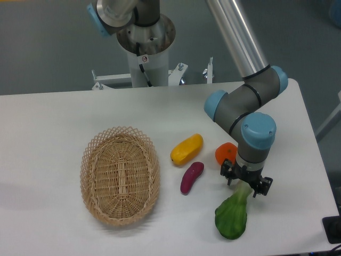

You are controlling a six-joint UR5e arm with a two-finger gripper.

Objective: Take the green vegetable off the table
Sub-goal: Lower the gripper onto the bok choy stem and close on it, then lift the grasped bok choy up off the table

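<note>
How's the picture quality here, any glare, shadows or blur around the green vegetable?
Fixed camera: lighting is soft and even; the white table shows no hard glare. Faint shadows sit under the wicker basket and the green vegetable. The image is slightly soft overall, so the tool above the stem lacks fine detail.

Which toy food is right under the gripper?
The green vegetable. Its pale stem reaches up to the gripper; the orange, purple and yellow pieces lie off to the side.

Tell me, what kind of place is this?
Probably a robotics lab or test bench, not a kitchen: a robot arm's gripper hangs over a plain white table set with toy food, such as a green vegetable, and a wicker basket.
</note>
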